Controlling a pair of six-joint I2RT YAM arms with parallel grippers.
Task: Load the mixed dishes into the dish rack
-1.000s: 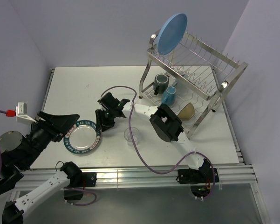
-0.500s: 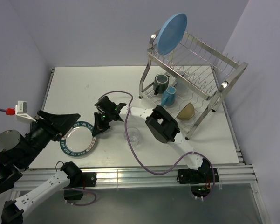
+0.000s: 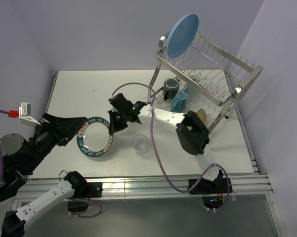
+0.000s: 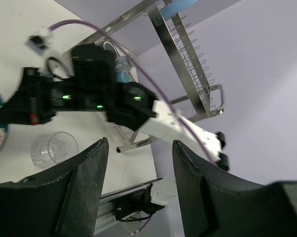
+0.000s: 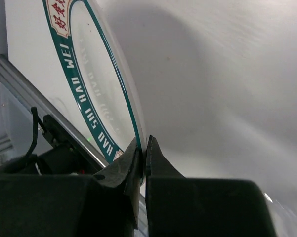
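The white plate with the dark teal lettered rim (image 3: pixel 95 139) is tilted above the table left of centre. My right gripper (image 3: pixel 111 129) is shut on its right rim. In the right wrist view the fingertips (image 5: pixel 143 143) pinch the thin edge of the plate (image 5: pixel 89 89). My left gripper (image 3: pixel 79 126) is open high above the table, and the left wrist view shows nothing between its fingers (image 4: pixel 141 148). The clear glass (image 3: pixel 140 143) stands on the table to the right of the plate. The dish rack (image 3: pixel 207 79) stands at the back right.
A large light-blue plate (image 3: pixel 183 35) stands upright in the rack's upper tier. A dark mug (image 3: pixel 170 88), a blue cup (image 3: pixel 179 101) and a bowl (image 3: pixel 197 117) sit in the lower tier. A purple cable (image 3: pixel 153 143) loops over the table by the glass.
My right gripper has shut on the plate's rim and carried it up and to the right, tilting it. The right arm's elbow has swung right. The left gripper stays open.
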